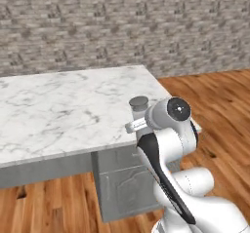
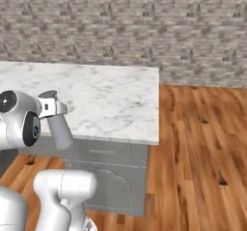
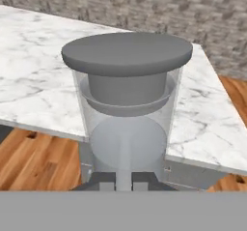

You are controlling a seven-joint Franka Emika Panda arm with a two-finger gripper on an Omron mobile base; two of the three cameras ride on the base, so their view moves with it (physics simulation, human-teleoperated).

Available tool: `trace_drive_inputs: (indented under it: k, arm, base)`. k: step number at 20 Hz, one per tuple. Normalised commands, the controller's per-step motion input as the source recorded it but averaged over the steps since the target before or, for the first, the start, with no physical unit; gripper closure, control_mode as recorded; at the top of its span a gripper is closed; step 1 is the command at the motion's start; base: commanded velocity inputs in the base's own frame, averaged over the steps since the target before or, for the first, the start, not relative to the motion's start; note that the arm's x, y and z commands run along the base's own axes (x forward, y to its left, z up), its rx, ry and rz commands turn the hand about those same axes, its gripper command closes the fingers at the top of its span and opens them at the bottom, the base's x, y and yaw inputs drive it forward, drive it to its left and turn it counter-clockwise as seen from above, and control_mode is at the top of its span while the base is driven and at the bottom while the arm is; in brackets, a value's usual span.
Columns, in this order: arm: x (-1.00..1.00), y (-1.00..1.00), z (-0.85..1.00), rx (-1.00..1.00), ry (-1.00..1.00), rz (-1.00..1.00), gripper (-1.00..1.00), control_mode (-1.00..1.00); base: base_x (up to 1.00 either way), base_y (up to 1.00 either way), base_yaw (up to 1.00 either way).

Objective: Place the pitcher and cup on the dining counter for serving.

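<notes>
The pitcher (image 3: 128,123) is clamped between the 2 fingertips of the gripper (image 3: 123,180), upright with its lid (image 3: 127,52) on top, so nothing can spill in carriage. It hangs in the air at the near edge of the dining counter (image 1: 58,110), not yet set down.

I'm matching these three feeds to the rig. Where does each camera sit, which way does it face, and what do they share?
Left base view: behind the arm's left, facing the dining counter; white arm lower right, pitcher lid beside it.
Right base view: behind its right, same counter; arm lower left, pitcher at the near edge.
Hand view: on the hand, along the gripper, shut on the pitcher.
Shared: counter, pitcher, brick wall.
</notes>
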Motion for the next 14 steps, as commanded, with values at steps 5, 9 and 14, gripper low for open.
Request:
trace_drive_inputs:
  k: [5,9,14]
  arm:
    - [0.00,0.00,0.00,0.00,0.00,0.00,1.00,1.00]
    - [0.75,0.00,0.01,0.17,-0.07,0.22,1.00,-1.00]
    - [1.00,0.00,0.00,0.23,-0.04,0.30,1.00,-1.00]
  base:
    - [1.00,0.00,0.22]
    - [0.25,0.00,0.07]
    - [0.00,0.00,0.00]
